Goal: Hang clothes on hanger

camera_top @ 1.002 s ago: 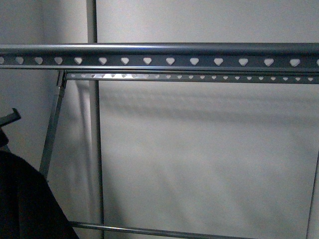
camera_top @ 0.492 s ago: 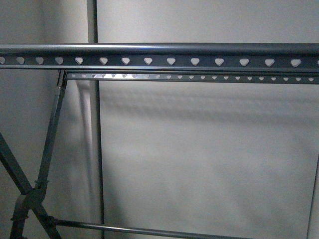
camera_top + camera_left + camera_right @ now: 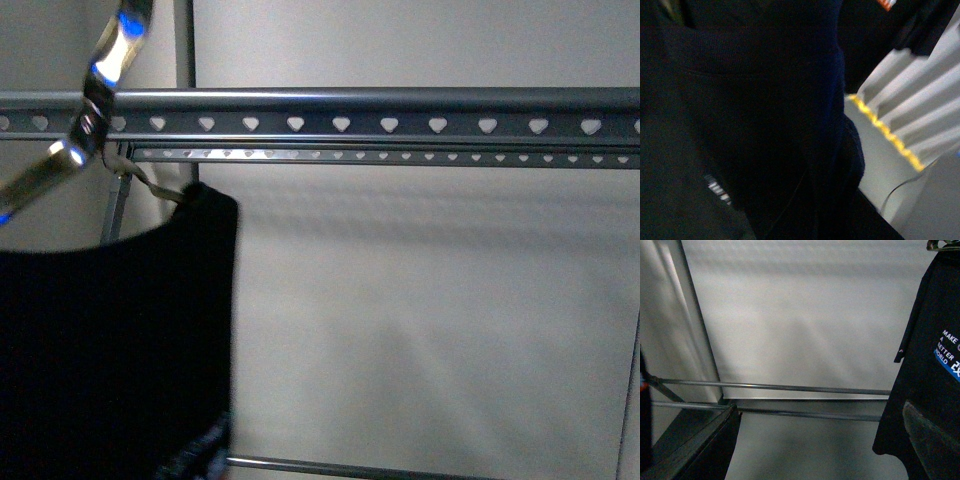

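The black T-shirt (image 3: 110, 340) hangs on the shiny metal hanger (image 3: 95, 100) at the left of the front view. The hanger's hook rises in front of the rack's top rail (image 3: 400, 112). In the left wrist view black fabric (image 3: 750, 115) fills most of the picture and hides my left gripper, which is shut on the hanger. White lettering (image 3: 717, 189) shows on the fabric. In the right wrist view the T-shirt (image 3: 925, 405) hangs at the right with its white-and-blue print (image 3: 949, 352). My right gripper (image 3: 815, 450) is open and empty beside it.
The grey drying rack has a top rail with heart-shaped holes, a second rail (image 3: 400, 155) behind it, and low horizontal bars (image 3: 790, 387). A pale wall stands behind. A grey floor with a yellow strip (image 3: 890, 135) shows in the left wrist view.
The shirt was low at the left a second ago and out of the front view half a second ago. Now the hanger and shirt have come up to the top rail.
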